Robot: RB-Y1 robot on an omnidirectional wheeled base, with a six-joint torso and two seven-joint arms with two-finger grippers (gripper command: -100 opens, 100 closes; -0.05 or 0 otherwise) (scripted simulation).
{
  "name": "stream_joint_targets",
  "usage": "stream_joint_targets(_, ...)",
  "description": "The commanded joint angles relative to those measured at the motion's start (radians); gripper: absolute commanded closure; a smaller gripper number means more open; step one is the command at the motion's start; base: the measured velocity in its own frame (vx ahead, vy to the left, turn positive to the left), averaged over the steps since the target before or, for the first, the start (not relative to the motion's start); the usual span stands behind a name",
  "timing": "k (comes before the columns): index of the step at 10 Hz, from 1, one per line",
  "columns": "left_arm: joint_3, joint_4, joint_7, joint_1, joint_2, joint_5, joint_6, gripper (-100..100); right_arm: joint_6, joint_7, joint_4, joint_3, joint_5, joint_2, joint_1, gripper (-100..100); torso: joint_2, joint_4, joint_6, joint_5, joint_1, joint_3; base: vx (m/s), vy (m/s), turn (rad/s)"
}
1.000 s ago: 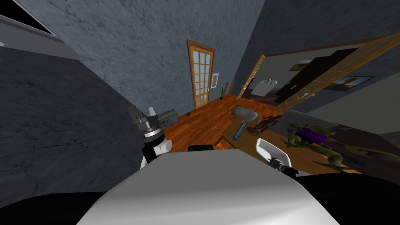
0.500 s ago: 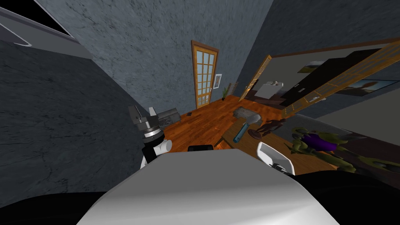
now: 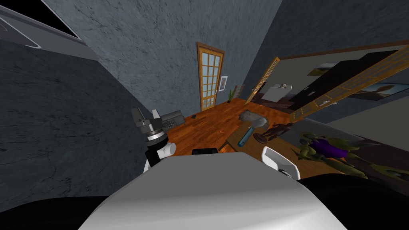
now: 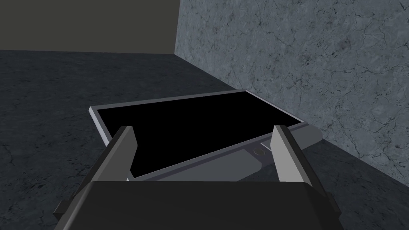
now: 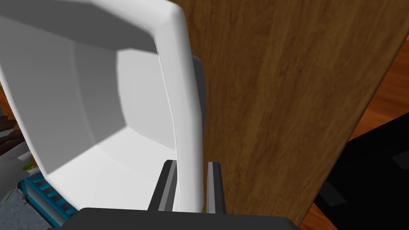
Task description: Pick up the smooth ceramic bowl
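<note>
The right jaws reach low over the wooden worktop [image 5: 271,100], clamped thin on the rim of the white bowl [image 5: 100,119], 1 finger [image 5: 167,187] inside, 1 outside. The left jaws stand raised, wide apart, empty. Since 1 s ago my head has swung slightly; the left arm keeps its pose, the right has moved down at the bowl.

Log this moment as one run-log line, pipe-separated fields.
right gripper: jaws shut on rim of white bowl | wooden table: behind the bowl | left gripper: jaws open, empty
</note>
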Motion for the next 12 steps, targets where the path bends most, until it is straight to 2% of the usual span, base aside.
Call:
stream_joint_targets(1, 0.0, 0.0, 0.0, 0.0, 0.0, 0.0, 0.0, 0, 0.05, -0.016, -0.05, -0.009, 0.003, 0.019, 0.05, 100, 0.0, 0.0, 0.0, 0.0, 0.0, 0.0, 0.0, -0.042, 0.158)
stream_joint_targets(2, 0.0, 0.0, 0.0, 0.0, 0.0, 0.0, 0.0, 0, 0.058, -0.016, -0.1, -0.009, 0.003, 0.019, 0.082, 100, 0.0, 0.0, -0.001, 0.0, -0.001, 0.0, -0.003, -0.059, 0.107)
stream_joint_targets(3, 0.0, 0.0, 0.0, 0.0, 0.0, 0.0, 0.0, 0, 0.112, -0.035, -0.15, -0.015, 0.005, 0.034, 0.126, 100, 0.0, 0.0, 0.0, 0.0, -0.002, 0.0, -0.024, -0.071, 0.137)
stream_joint_targets(4, 0.0, 0.0, 0.0, 0.0, 0.0, 0.0, 0.0, 0, 0.119, -0.035, -0.174, -0.015, 0.005, 0.034, 0.155, 100, 0.001, 0.0, 0.0, 0.001, -0.003, 0.0, -0.015, -0.069, 0.105)
stream_joint_targets(5, 0.0, 0.0, 0.0, 0.0, 0.0, 0.0, 0.0, 0, 0.119, -0.035, -0.213, -0.015, 0.005, 0.034, 0.163, 100, 0.001, 0.0, 0.0, 0.001, -0.002, 0.0, 0.001, -0.042, -0.002)
stream_joint_targets(6, 0.0, 0.0, 0.0, 0.0, 0.0, 0.0, 0.0, 0, 0.17, -0.054, -0.242, -0.022, 0.007, 0.05, 0.205, 100, 0.0, 0.0, 0.0, 0.001, 0.0, 0.0, 0.004, -0.061, 0.167)
stream_joint_targets(7, 0.0, 0.0, 0.0, 0.0, 0.0, 0.0, 0.0, 0, 0.181, -0.054, -0.296, -0.022, 0.007, 0.05, 0.243, 100, -0.001, 0.0, -0.001, 0.002, 0.0, -0.001, -0.005, -0.059, 0.106)
stream_joint_targets(8, 0.0, 0.0, 0.0, 0.0, 0.0, 0.0, 0.0, 0, 0.181, -0.054, -0.318, -0.022, 0.007, 0.05, 0.243, 100, -0.001, 0.0, 0.0, 0.002, 0.0, -0.001, -0.005, -0.026, -0.021)
stream_joint_targets(9, 0.0, 0.0, 0.0, 0.0, 0.0, 0.0, 0.0, 0, 0.232, -0.072, -0.355, -0.029, 0.009, 0.065, 0.292, 100, -0.001, 0.0, 0.0, 0.003, 0.002, -0.001, -0.008, -0.042, 0.164)
stream_joint_targets(10, 0.0, 0.0, 0.0, 0.0, 0.0, 0.0, 0.0, 0, 0.242, -0.072, -0.386, -0.029, 0.009, 0.065, 0.32, 100, -0.001, 0.0, -0.001, 0.004, 0.002, 0.0, -0.006, -0.06, 0.097)
stream_joint_targets(11, 0.0, 0.0, 0.0, 0.0, 0.0, 0.0, 0.0, 0, 0.242, -0.072, -0.42, -0.029, 0.009, 0.065, 0.324, 100, -0.001, 0.0, 0.0, 0.005, 0.002, 0.0, -0.003, -0.036, -0.025)
stream_joint_targets(12, 0.0, 0.0, 0.0, 0.0, 0.0, 0.0, 0.0, 0, 0.292, -0.091, -0.454, -0.036, 0.011, 0.081, 0.37, 100, -0.001, 0.0, 0.0, 0.005, 0.004, 0.0, -0.006, -0.046, 0.162)
